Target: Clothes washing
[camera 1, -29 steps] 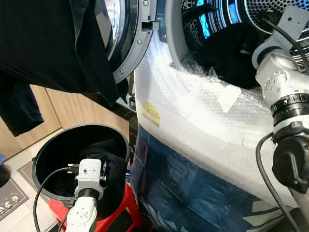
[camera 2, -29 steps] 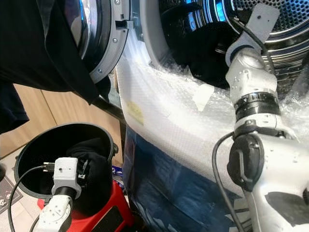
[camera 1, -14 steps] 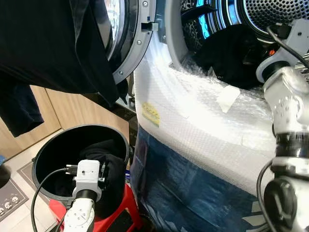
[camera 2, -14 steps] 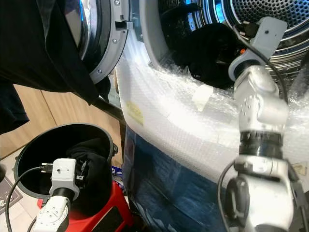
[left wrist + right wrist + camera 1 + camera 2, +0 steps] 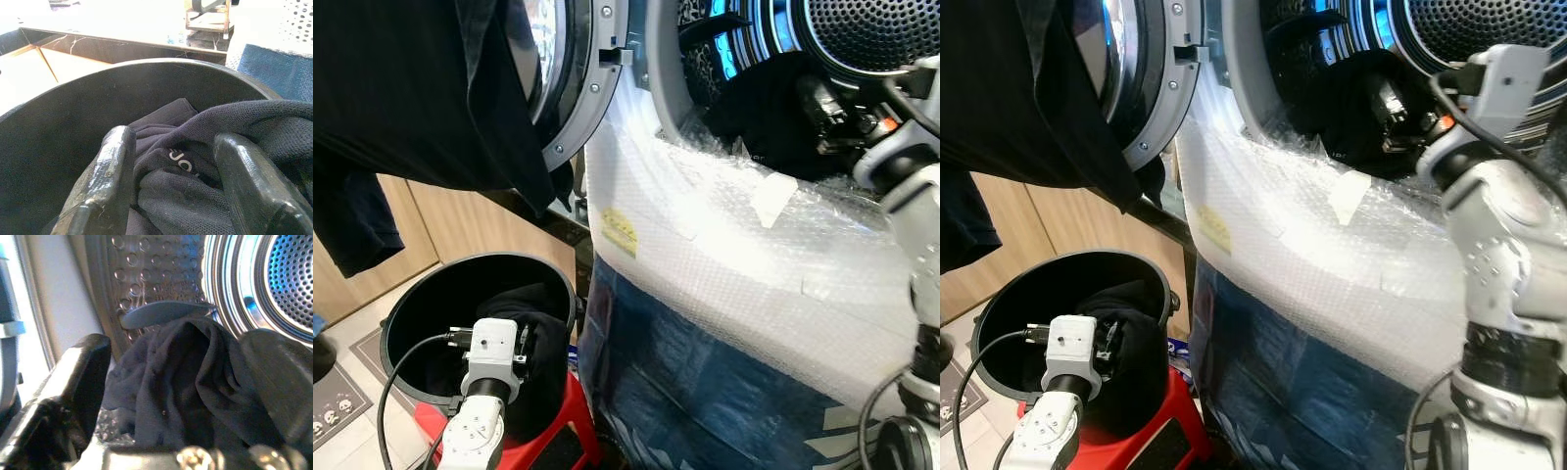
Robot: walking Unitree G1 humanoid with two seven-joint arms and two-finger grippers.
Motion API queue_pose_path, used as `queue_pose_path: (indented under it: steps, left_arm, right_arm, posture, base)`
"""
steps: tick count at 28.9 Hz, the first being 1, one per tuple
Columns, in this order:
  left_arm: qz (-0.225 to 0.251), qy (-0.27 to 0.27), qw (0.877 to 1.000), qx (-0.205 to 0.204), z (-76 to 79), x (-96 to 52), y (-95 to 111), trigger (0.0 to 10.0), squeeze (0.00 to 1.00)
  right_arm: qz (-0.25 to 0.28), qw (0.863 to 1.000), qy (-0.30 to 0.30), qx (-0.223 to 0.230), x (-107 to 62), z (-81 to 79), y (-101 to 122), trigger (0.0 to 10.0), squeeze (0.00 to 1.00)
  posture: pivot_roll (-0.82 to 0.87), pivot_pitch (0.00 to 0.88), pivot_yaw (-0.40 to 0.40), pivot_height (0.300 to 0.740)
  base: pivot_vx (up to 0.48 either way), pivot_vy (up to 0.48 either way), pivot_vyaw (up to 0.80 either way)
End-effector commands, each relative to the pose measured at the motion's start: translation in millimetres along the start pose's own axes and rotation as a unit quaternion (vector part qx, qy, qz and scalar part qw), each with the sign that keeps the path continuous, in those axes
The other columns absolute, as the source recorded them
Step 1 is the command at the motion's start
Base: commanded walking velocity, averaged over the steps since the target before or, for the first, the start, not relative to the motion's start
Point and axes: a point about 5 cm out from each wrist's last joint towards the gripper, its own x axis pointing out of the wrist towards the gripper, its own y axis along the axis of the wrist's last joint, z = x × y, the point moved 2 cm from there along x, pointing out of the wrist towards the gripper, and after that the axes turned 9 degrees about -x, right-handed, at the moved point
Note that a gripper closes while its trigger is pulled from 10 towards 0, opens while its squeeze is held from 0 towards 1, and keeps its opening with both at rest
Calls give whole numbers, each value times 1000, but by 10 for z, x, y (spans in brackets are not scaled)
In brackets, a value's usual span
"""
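A black garment (image 5: pixel 769 103) lies heaped in the mouth of the washing machine drum (image 5: pixel 862 34). My right gripper (image 5: pixel 819 110) hovers just in front of it, open. In the right wrist view its two fingers (image 5: pixel 78 377) stand wide apart with the dark cloth (image 5: pixel 186 382) beyond and between them. Down on the left, my left gripper (image 5: pixel 522 345) is inside a black bucket (image 5: pixel 411 294). It is open, its fingers (image 5: pixel 105 181) on either side of a fold of dark clothing (image 5: pixel 181 191) in the bucket.
The washer front is wrapped in bubble wrap (image 5: pixel 724 245). Its round door (image 5: pixel 582 88) stands open to the left, with a large dark garment (image 5: pixel 411 88) draped over it. The bucket rests on a red stool (image 5: pixel 558 431). Wooden cabinets (image 5: pixel 401 235) stand behind.
My right arm has moved and turned at the drum mouth, so its gripper now shows in front of the black garment. The left arm has barely moved.
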Motion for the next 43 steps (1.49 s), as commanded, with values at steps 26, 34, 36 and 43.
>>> queue_pose_path:
  steps: [26, 34, 36, 43]
  left_arm:
    - [-9, -7, 1000, -5, 63, 22, -23, 10000, 0]
    - [-12, 0, 1000, -8, 64, 9, -42, 10000, 0]
    - [-11, -1, 1000, -9, 68, 10, -41, 10000, 0]
    - [-11, 0, 1000, -10, 89, 8, -46, 10000, 0]
  right_arm:
    - [-108, 974, 184, -81, 728, -725, -351, 10000, 0]
    - [-199, 970, 128, -55, 864, -516, -557, 10000, 0]
    - [-209, 970, 115, -55, 869, -476, -579, 10000, 0]
    - [-203, 978, 34, -37, 916, -214, -492, 10000, 0]
  posture:
    - [271, 0, -45, 740]
    - [273, 0, -59, 740]
    - [273, 0, -59, 740]
    - [278, 0, -72, 740]
  base:
    - [0, 0, 0]
    - [0, 0, 0]
    - [0, 0, 0]
    - [0, 0, 0]
